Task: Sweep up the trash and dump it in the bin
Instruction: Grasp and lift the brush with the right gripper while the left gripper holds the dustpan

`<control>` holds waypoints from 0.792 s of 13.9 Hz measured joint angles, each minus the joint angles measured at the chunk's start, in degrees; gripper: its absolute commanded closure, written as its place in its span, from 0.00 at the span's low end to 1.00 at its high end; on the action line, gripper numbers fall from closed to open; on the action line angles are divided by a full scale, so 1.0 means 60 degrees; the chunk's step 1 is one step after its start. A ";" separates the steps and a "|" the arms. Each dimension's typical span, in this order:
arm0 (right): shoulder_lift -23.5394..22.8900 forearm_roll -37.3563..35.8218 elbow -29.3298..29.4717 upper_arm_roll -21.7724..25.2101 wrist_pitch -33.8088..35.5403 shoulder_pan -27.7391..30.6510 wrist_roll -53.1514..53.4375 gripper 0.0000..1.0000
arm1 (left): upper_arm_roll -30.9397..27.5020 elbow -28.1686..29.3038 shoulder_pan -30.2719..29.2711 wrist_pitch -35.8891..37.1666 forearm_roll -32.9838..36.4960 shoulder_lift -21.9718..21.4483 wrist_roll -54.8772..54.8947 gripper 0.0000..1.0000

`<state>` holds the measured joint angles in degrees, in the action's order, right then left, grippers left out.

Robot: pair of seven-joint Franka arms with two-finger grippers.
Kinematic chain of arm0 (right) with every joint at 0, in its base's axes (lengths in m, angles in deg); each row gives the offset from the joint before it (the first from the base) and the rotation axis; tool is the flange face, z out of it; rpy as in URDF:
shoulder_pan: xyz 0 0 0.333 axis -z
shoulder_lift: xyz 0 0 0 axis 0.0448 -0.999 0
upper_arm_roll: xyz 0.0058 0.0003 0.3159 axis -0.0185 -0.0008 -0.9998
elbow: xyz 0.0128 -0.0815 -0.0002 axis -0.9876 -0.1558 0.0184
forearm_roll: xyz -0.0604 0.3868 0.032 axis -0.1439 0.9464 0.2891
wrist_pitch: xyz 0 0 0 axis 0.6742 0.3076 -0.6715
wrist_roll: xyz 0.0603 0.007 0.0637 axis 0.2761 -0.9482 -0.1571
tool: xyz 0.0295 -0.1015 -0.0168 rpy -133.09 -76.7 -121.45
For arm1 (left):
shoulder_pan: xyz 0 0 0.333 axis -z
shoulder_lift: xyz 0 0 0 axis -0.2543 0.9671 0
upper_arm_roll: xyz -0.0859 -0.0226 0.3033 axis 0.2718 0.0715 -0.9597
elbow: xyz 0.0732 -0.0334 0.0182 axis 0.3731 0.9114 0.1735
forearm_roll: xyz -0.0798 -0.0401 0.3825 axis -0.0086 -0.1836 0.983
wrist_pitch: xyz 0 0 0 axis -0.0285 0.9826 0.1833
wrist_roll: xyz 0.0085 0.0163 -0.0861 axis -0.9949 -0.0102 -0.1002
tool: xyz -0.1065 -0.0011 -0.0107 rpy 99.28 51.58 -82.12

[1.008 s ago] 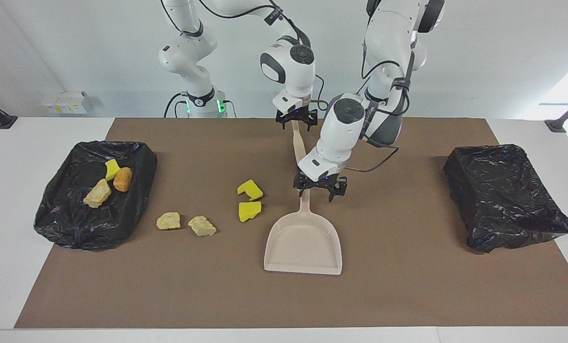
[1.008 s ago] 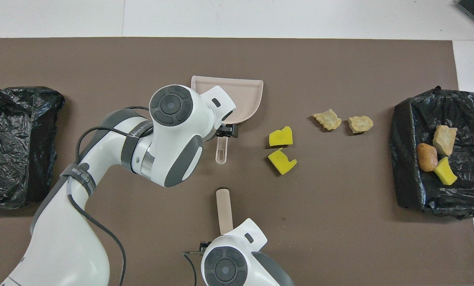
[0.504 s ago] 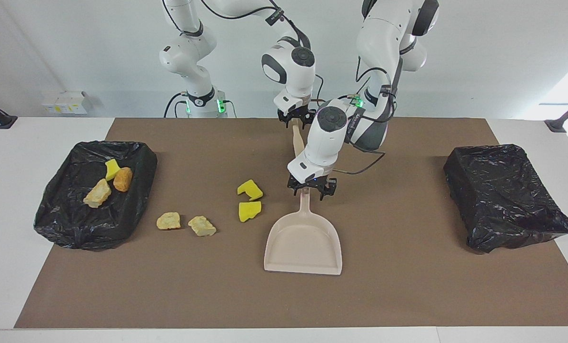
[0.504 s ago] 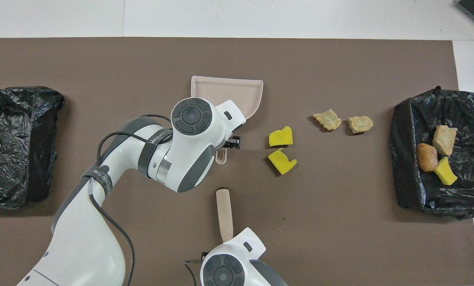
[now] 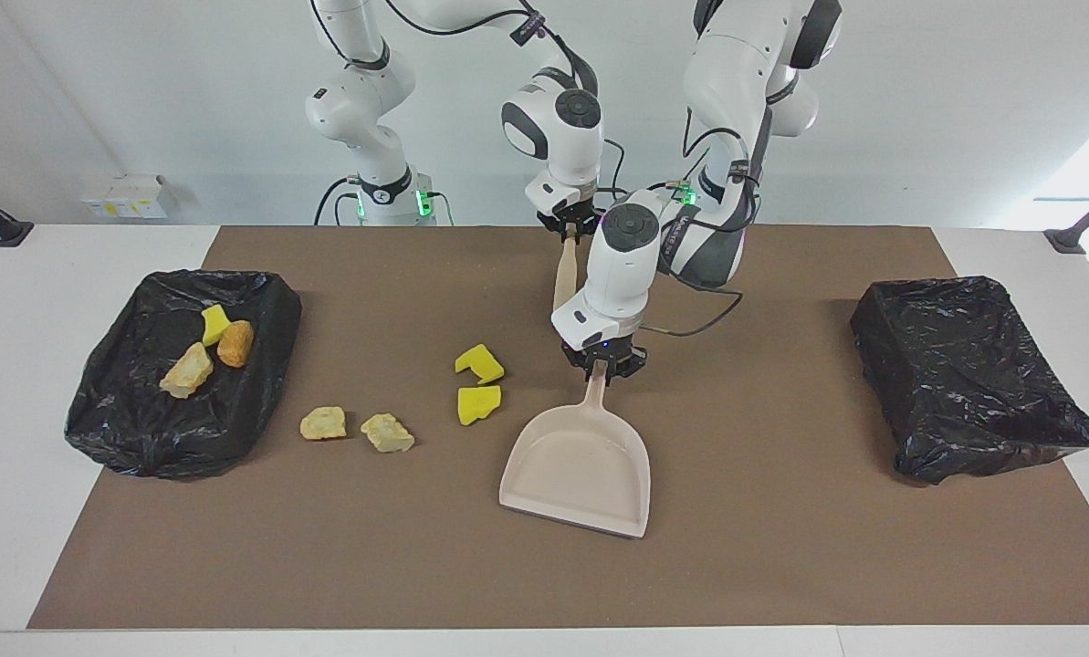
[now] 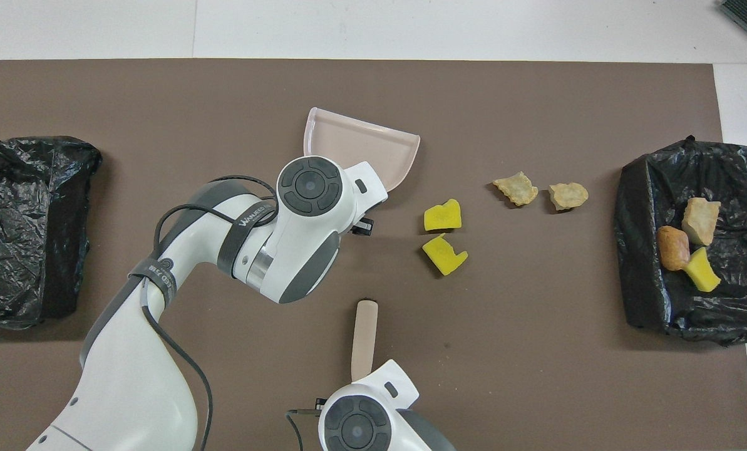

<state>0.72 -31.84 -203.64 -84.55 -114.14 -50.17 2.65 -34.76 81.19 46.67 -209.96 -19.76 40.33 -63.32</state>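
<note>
My left gripper point(image 5: 602, 367) is shut on the handle of the beige dustpan point(image 5: 576, 470), whose pan lies skewed on the mat. The left hand covers that handle in the overhead view. My right gripper point(image 5: 569, 232) is shut on the top of a beige stick point(image 5: 562, 266) near the robots' edge. Two yellow sponge pieces point(image 5: 479, 363) point(image 5: 478, 404) lie beside the dustpan toward the right arm's end. Two tan chunks point(image 5: 323, 422) point(image 5: 387, 432) lie between them and the bin point(image 5: 124, 429). In that bin sit a yellow piece point(image 5: 215, 323), an orange-brown lump point(image 5: 235, 343) and a tan chunk point(image 5: 187, 370).
A second black-bagged bin point(image 5: 973, 374) stands at the left arm's end of the brown mat point(image 5: 781, 547). The left arm's cable hangs over the mat near the robots.
Both grippers went from open to shut, the left on the dustpan handle, the right on the stick. The dustpan turned slightly and the stick tilted.
</note>
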 measured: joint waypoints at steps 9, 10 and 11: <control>0.1414 -0.0404 0.0097 0.0149 0.3149 0.2919 -0.1714 1.00 | -0.0175 -0.0107 -0.1847 0.1720 0.0149 -0.1023 0.6040 1.00; 0.1474 -0.0750 0.0165 0.0158 0.3388 0.3295 -0.2050 1.00 | -0.0176 -0.0105 -0.2054 0.1921 0.0148 -0.1073 0.6859 1.00; 0.1499 -0.1077 0.0232 0.0167 0.3548 0.3640 -0.2370 1.00 | -0.0174 -0.0102 -0.2228 0.2138 0.0146 -0.1125 0.7675 1.00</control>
<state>9.72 -38.30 -202.25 -83.55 -92.85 -28.33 -11.57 -35.80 80.57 33.30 -197.13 -18.88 33.58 -17.27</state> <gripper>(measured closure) 0.736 0.687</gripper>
